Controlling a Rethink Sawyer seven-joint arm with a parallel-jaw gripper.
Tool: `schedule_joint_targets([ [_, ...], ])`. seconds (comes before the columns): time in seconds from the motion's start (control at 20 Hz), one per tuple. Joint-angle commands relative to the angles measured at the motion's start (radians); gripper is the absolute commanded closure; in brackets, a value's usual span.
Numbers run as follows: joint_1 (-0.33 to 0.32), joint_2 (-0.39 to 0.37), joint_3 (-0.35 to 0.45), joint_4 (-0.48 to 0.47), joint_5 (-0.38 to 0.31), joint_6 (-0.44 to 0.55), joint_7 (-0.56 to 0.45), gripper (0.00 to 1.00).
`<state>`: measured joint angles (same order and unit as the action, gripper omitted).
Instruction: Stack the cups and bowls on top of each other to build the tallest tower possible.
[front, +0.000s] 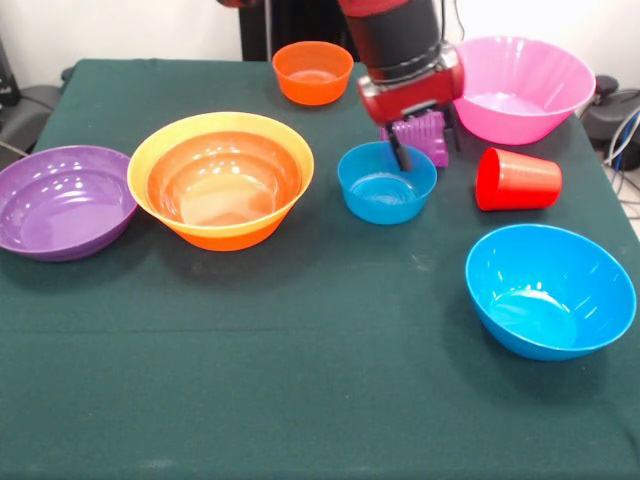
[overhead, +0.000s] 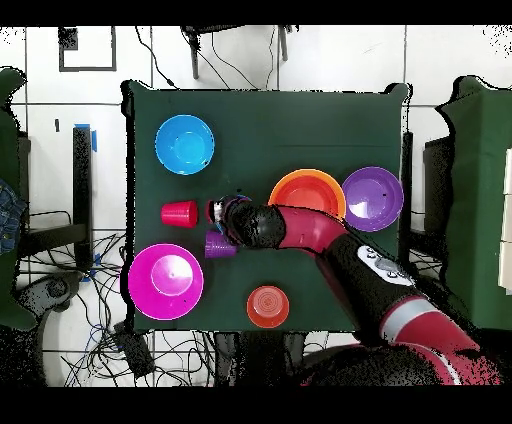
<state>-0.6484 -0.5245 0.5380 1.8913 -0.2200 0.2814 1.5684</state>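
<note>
Front view: the gripper (front: 428, 140) is over the small blue bowl (front: 386, 183), its fingers spread in front of the purple cup (front: 425, 135) lying beside the pink bowl (front: 520, 88). The tower (front: 221, 180) stands well apart. A centred, firm squeeze is advised before lifting.

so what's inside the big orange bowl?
A shallower red-orange bowl sits nested inside the large orange bowl. Nothing shows inside that one. Whether anything lies between the two is hidden.
</note>
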Motion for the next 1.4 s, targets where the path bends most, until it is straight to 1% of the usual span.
schedule_joint_targets([
  [0.05,-0.054,-0.029,0.01,0.055,-0.079,-0.001,0.023,0.0],
  [0.1,-0.067,-0.022,0.024,0.063,-0.077,-0.002,0.02,0.0],
  [0.15,-0.097,-0.001,0.063,0.076,-0.066,0.0,0.013,0.0],
  [0.2,-0.112,0.011,0.087,0.085,-0.062,-0.004,0.01,0.0],
  [0.25,-0.133,0.046,0.127,0.092,-0.053,-0.013,0.009,0.0],
  [0.3,-0.142,0.07,0.145,0.095,-0.05,-0.018,0.009,0.0],
  [0.35,-0.162,0.113,0.181,0.091,-0.063,-0.036,-0.011,0.0],
  [0.5,-0.182,0.176,0.221,0.08,-0.105,-0.075,-0.038,0.0],
  [0.55,-0.193,0.197,0.237,0.083,-0.106,-0.092,-0.027,0.0],
  [0.65,-0.204,0.204,0.258,0.094,-0.104,-0.099,0.001,0.0],
  [0.85,-0.208,0.194,0.282,0.104,-0.113,-0.094,0.022,0.0],
  [1.15,-0.224,0.227,0.32,0.092,-0.113,-0.102,0.035,0.0],
  [1.4,-0.224,0.206,0.351,0.095,-0.087,-0.088,0.062,0.0],
])
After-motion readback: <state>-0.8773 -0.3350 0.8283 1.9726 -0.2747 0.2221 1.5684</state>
